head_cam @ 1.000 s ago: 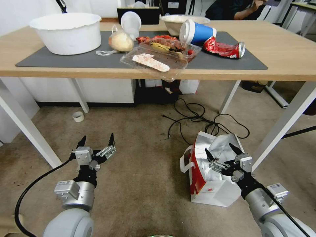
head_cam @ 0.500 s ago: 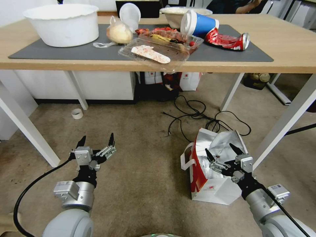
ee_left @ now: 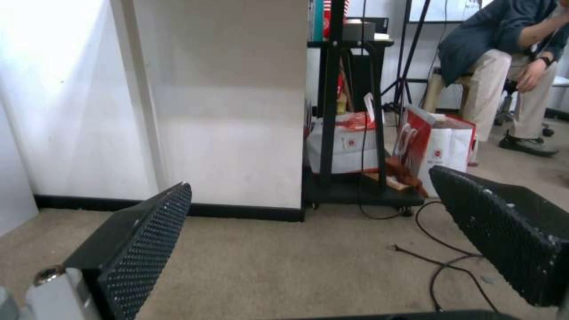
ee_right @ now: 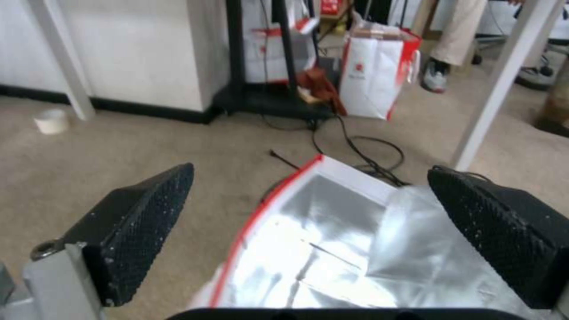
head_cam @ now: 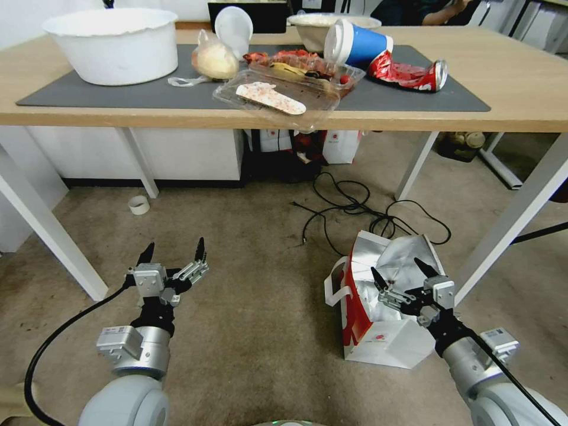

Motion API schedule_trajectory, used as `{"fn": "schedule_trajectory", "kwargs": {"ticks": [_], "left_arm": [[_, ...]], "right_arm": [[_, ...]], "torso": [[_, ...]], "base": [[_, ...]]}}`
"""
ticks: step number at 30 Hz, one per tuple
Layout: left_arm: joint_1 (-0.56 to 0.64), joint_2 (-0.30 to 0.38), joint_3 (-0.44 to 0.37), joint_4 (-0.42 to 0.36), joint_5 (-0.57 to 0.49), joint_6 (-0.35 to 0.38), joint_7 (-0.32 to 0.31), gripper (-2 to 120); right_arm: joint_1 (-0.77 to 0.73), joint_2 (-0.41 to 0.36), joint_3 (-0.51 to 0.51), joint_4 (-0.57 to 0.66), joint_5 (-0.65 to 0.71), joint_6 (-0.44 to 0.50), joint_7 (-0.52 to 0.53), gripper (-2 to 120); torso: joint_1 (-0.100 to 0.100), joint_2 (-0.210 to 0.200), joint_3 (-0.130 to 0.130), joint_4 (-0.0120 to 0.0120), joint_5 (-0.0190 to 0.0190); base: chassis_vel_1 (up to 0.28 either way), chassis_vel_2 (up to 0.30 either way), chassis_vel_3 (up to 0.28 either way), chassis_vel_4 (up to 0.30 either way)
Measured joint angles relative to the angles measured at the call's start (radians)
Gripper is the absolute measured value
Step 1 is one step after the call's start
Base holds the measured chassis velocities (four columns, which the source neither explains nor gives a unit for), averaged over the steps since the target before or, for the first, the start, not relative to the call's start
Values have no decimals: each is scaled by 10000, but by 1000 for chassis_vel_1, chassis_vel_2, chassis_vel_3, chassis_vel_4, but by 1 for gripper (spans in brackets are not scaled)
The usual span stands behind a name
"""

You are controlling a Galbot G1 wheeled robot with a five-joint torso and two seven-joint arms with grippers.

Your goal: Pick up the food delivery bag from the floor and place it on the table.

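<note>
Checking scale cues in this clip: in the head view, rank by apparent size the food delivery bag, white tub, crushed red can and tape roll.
1. food delivery bag, though nearest the camera
2. white tub
3. crushed red can
4. tape roll

Since a second ago your head camera tilts down, so the table sits higher in the head view. Your right gripper, jaws spread, sits a touch lower over the food delivery bag's open foil mouth than half a second ago.
</note>
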Motion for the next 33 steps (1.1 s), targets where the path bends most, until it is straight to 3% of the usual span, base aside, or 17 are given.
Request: {"fn": "schedule_trajectory", "kwargs": {"ticks": [8, 15, 16, 18, 25, 26, 33], "left_arm": [[165, -8, -10, -125, 43, -75, 5, 100], [350, 56, -13, -192, 95, -216, 4, 100], [350, 56, -13, -192, 95, -216, 4, 100], [350, 100, -27, -206, 81, -239, -4, 100], [310, 97, 37, -137, 70, -295, -12, 100], [287, 66, 99, -76, 93, -314, -12, 100], [268, -16, 201, 7, 187, -332, -12, 100]], "right_arm": [[542, -1340, 696, -328, 867, -1414, 317, 100], [1437, -3334, 1549, -1096, 2267, -4376, 569, 100], [1437, -3334, 1549, -1096, 2267, -4376, 569, 100], [1870, -4028, 1592, -1480, 2839, -5022, 848, 100], [2655, -4771, 852, -2871, 3128, -5191, 1102, 100], [3040, -4854, 436, -3568, 3253, -5189, 1094, 100], [3378, -4606, -201, -3935, 3283, -5150, 940, 100]], "torso": [[4, 18, 0, 1, 0], [8, 33, 0, 0, 0], [8, 33, 0, 0, 0], [9, 38, 0, 4, -1], [9, 42, 0, 1, 3], [10, 44, 1, 2, 2], [10, 50, 0, 1, -1]], "base": [[0, 0, 0, 0], [0, 0, 0, 0], [0, 0, 0, 0], [0, 0, 0, 0], [0, 0, 0, 0], [0, 0, 0, 0], [0, 0, 0, 0]]}}
